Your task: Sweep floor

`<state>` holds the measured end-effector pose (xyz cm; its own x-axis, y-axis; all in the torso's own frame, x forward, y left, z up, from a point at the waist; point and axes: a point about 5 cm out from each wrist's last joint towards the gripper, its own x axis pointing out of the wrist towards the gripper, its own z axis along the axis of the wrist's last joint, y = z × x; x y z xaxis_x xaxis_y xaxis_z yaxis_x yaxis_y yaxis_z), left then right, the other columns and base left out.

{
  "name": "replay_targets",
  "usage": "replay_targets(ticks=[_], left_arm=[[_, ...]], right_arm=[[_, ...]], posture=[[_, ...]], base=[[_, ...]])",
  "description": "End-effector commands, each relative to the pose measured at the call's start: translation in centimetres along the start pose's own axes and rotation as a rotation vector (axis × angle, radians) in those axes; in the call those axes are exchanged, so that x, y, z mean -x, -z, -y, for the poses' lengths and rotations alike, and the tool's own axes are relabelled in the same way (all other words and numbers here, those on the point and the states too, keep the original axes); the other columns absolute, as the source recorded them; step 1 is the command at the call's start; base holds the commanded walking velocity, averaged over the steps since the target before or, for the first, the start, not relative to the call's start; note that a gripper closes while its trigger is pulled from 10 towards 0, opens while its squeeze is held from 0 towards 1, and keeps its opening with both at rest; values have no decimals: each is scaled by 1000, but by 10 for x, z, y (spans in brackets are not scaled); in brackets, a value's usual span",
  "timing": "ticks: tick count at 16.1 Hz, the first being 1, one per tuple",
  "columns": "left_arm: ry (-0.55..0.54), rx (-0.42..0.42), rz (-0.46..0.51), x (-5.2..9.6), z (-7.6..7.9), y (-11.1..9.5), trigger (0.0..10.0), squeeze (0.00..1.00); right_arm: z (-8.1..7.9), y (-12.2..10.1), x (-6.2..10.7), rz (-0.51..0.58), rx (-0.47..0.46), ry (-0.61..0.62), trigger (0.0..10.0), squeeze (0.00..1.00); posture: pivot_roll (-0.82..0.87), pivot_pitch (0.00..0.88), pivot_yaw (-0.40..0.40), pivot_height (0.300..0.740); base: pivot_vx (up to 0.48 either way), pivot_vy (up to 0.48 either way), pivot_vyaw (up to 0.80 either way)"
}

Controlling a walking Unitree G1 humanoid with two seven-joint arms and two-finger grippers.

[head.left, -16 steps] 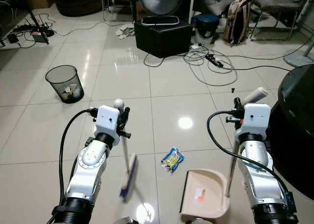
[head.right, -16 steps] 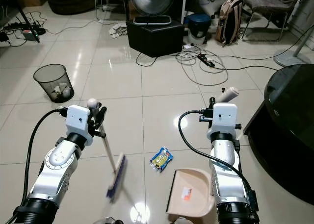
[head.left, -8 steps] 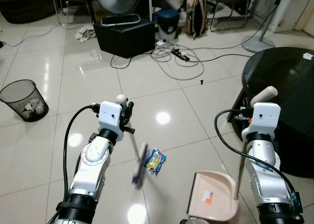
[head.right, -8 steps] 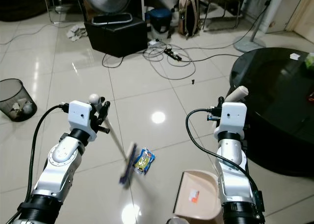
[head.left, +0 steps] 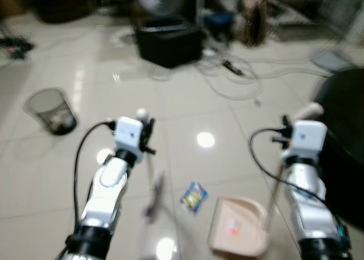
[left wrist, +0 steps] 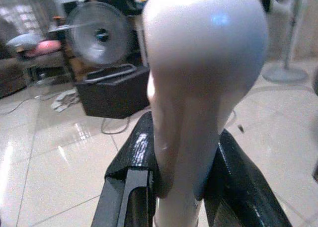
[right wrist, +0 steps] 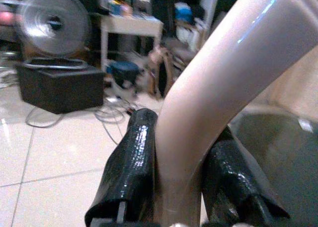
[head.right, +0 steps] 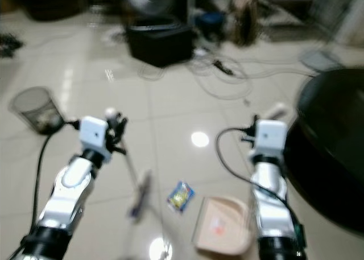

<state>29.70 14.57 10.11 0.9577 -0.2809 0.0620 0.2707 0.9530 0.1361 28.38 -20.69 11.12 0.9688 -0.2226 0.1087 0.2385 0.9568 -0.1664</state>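
1. Head views (blurred): left gripper [head.left: 145, 136] clamps broom handle [head.left: 149, 169]; brush end [head.left: 153, 194] low over tile floor [head.left: 187, 118], just left of snack wrapper [head.left: 193, 196]. Right gripper [head.left: 282, 139] grips dustpan handle [head.left: 274, 186]; dustpan [head.left: 238, 232] sits right of wrapper. Wire bin [head.left: 51, 110] far left.
2. Left wrist: fingers [left wrist: 135, 157] clenched on broom's rounded white tip [left wrist: 203, 63]; fan [left wrist: 99, 33] behind.
3. Right wrist: fingers [right wrist: 130, 167] tight on pinkish dustpan handle.
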Motion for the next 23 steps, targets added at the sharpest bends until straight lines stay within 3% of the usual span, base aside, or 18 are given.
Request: replay_targets(ticks=[1, 4, 12, 18, 23], left_arm=[[-18, -32, 33, 1, -9, -7, 10000, 0], [-14, -33, 32, 1, -9, -7, 10000, 0], [-34, -53, 19, 1, -11, -6, 10000, 0], [-131, -116, -9, 5, -26, 0, 10000, 0], [-129, -61, 7, -3, -21, 5, 10000, 0]], right_arm=[[-9, -12, -2, 43, -26, -20, 10000, 0], [-8, -11, -2, 42, -24, -18, 10000, 0], [-11, -12, -1, 52, -14, -35, 10000, 0], [-9, -7, -4, 48, 8, -5, 10000, 0], [-5, -3, -14, 77, 36, -8, 10000, 0]], posture=[[-33, 32, 58, 740], [-34, 37, 60, 740], [-23, 58, 59, 740], [4, 93, 64, 740], [18, 186, 84, 740]], base=[[371, 0, -800], [372, 0, -727], [365, 0, 0], [0, 0, 0], [0, 0, 0]])
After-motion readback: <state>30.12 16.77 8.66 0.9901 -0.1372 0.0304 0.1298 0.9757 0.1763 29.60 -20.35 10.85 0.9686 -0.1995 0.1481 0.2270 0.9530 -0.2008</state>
